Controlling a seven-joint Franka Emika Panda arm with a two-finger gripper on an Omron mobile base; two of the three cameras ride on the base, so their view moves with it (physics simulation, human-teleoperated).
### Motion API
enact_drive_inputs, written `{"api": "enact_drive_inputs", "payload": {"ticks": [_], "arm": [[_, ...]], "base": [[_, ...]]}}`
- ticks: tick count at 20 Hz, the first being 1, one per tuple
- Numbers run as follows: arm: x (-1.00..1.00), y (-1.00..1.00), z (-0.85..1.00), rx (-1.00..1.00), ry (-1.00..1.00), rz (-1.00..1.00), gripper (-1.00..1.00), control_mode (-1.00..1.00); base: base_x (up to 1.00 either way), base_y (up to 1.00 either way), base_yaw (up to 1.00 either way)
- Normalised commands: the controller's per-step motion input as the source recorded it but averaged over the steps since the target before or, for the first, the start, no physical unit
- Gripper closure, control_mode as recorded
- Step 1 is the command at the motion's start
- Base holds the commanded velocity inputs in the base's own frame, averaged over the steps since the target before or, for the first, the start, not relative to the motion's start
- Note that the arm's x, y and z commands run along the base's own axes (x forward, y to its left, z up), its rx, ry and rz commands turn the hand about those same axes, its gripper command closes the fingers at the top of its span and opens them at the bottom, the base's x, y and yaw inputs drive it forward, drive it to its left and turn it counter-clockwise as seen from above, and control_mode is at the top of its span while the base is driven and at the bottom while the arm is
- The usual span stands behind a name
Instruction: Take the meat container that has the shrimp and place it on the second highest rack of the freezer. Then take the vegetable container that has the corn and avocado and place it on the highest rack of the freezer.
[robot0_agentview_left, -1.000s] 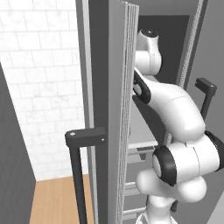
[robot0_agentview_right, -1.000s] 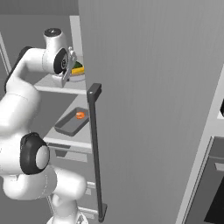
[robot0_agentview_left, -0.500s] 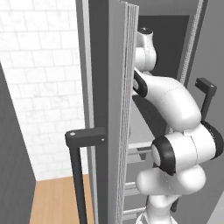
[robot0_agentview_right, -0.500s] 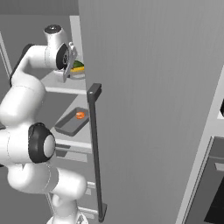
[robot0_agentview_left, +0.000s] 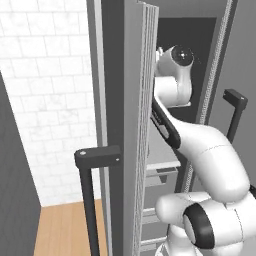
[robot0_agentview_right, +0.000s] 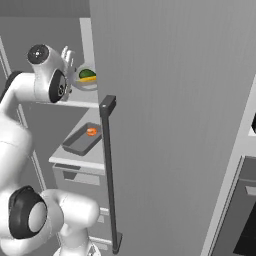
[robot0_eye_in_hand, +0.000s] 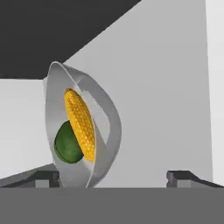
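Observation:
The vegetable container (robot0_agentview_right: 80, 84) rests on the highest rack (robot0_agentview_right: 75, 103) of the freezer, holding the yellow corn (robot0_agentview_right: 88, 79) and the dark green avocado (robot0_agentview_right: 86, 73). The hand view shows this bowl (robot0_eye_in_hand: 103, 131) close up, with the corn (robot0_eye_in_hand: 81, 124) beside the avocado (robot0_eye_in_hand: 68, 144). My gripper (robot0_agentview_right: 67, 52) hangs open just left of and above the bowl. Its fingertips (robot0_eye_in_hand: 46, 177) stand wide apart, and the left one is near the bowl's rim. On the second highest rack (robot0_agentview_right: 70, 159) lies the dark tray (robot0_agentview_right: 75, 145) with the shrimp (robot0_agentview_right: 91, 131).
The open freezer door (robot0_agentview_right: 175, 125) with its long dark handle (robot0_agentview_right: 111, 175) stands right beside the shelves. The other door (robot0_agentview_left: 125, 125) and its handle (robot0_agentview_left: 92, 200) flank my arm on the left. Grey drawers (robot0_agentview_right: 80, 177) sit under the racks. A black oven (robot0_agentview_right: 240, 200) is at the far right.
My hand has drawn back from the bowl, and the elbow has swung higher. The bowl and the tray have stayed where they were.

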Motion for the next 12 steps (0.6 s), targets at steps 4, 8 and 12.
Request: {"api": "enact_drive_inputs", "payload": {"ticks": [4,8,12], "arm": [[-1.00,-0.38,0.76,0.04,-0.26,-0.04,-1.00,-1.00],[-1.00,-0.43,1.00,0.17,0.01,-0.13,-1.00,-1.00],[-1.00,-0.49,0.96,0.11,0.12,-0.16,-1.00,-1.00]], "base": [[0.00,0.00,0.00],[0.00,0.00,0.00],[0.00,0.00,0.00]]}}
